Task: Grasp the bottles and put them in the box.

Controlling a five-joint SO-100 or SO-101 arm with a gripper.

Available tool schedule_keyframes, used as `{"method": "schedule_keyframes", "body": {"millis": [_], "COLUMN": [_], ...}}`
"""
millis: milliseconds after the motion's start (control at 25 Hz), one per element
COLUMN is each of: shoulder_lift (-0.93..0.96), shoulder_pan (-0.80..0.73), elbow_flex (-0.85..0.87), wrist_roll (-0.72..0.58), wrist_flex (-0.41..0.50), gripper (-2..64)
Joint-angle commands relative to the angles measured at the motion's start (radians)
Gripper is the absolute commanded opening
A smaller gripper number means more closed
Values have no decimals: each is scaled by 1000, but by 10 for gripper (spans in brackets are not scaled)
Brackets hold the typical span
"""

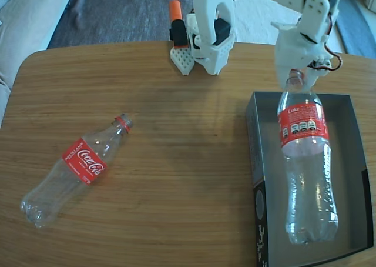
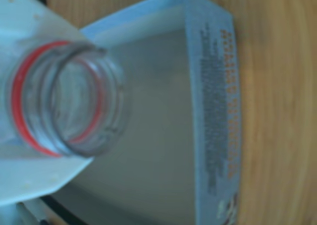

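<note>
Held over the box, one bottle points its open neck toward the arm and its base toward the near edge in the fixed view. The fingers sit at this bottle's neck and clamp it. The wrist view shows the open mouth with its red ring, close to the lens, backed by a white finger, with the grey box floor and the printed box wall beyond.

The second bottle lies on its side on the wooden worktop, well apart from the box, at the left of the fixed view. Its neck points up and to the right. Its red label faces up.

The arm base stands at the far edge of the worktop.
</note>
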Motion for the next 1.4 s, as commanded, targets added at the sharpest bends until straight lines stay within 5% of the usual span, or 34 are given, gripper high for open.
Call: {"method": "schedule_keyframes", "body": {"millis": [0,1360], "shoulder_lift": [-23,-252], "shoulder_pan": [-12,74], "elbow_flex": [-61,-60], "wrist_roll": [-5,-15], "wrist_flex": [-26,-193], "gripper": [-3,-3]}}
